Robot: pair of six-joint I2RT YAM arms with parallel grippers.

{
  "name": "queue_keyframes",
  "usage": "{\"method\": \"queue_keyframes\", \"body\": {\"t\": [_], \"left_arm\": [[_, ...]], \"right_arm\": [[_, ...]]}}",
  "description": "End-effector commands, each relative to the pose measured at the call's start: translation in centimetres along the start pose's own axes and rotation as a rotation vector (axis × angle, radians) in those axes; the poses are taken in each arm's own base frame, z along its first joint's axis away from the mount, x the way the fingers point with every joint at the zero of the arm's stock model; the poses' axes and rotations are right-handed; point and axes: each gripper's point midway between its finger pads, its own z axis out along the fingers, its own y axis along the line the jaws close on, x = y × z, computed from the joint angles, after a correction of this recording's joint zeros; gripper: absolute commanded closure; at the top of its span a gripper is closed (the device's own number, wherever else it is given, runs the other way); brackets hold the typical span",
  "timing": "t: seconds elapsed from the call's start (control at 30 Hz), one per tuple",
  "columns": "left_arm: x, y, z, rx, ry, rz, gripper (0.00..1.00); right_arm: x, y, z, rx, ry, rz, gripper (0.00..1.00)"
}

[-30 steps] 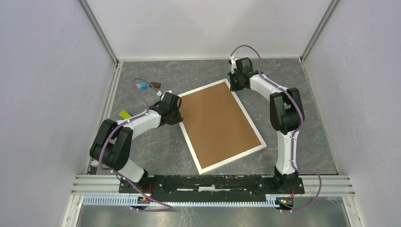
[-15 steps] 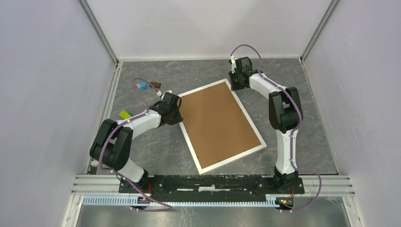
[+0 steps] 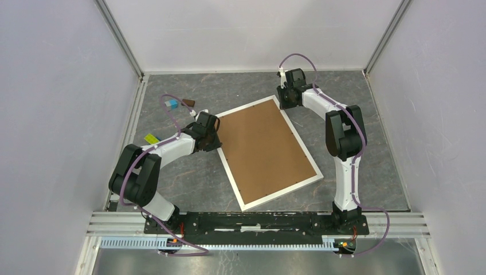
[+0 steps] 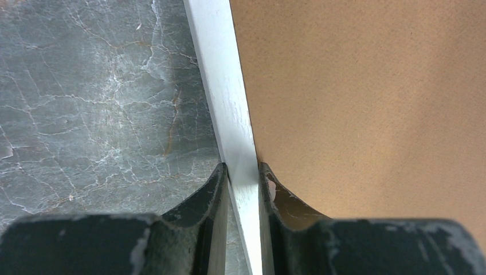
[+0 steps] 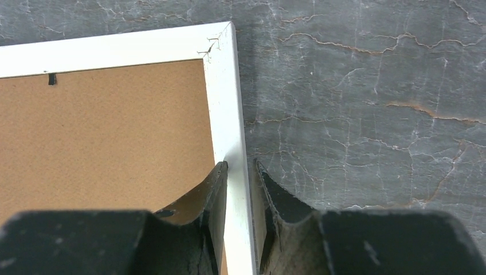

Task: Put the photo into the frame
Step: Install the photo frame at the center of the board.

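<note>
The white frame (image 3: 281,193) lies face down and askew on the grey table, with the brown backing board (image 3: 263,146) filling it. The photo is hidden. My left gripper (image 3: 216,140) sits at the frame's left rail near its far-left corner. In the left wrist view, this gripper (image 4: 243,169) is shut on the white rail (image 4: 220,86), both fingers pressed against it. My right gripper (image 3: 285,103) is at the far corner. In the right wrist view, this gripper (image 5: 240,166) straddles the rail (image 5: 226,103) just below that corner, open, with a thin gap on the outer side.
A blue block (image 3: 171,104), a small brown piece (image 3: 188,103) and a yellow-green piece (image 3: 151,138) lie on the table left of the frame. A small black tab (image 5: 51,79) sits at the backing board's far edge. Walls enclose three sides.
The right arm's elbow has shifted slightly. The frame, the backing board and the left arm have stayed where they were.
</note>
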Motion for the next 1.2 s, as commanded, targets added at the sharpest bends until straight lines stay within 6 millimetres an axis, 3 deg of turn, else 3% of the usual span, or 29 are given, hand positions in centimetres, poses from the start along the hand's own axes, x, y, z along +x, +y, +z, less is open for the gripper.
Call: {"method": "queue_keyframes", "body": {"t": [0.0,0.8,1.07,1.17], "left_arm": [[2.3,1.0,1.1,-0.020,0.078,0.059,0.98],[2.3,1.0,1.1,-0.020,0.078,0.058,0.98],[2.4,1.1,1.1,-0.021,0.078,0.059,0.98],[2.4,1.1,1.1,-0.020,0.080,0.059,0.98]], "right_arm": [[1.0,-0.8,-0.6,0.037,0.043,-0.027,0.71],[2.0,0.6,-1.6,-0.036,0.055,-0.035,0.72],[2.1,0.4,0.2,-0.031,0.067,-0.035,0.71],[1.9,-0.4,-0.2,0.014,0.066,-0.035,0.71]]}}
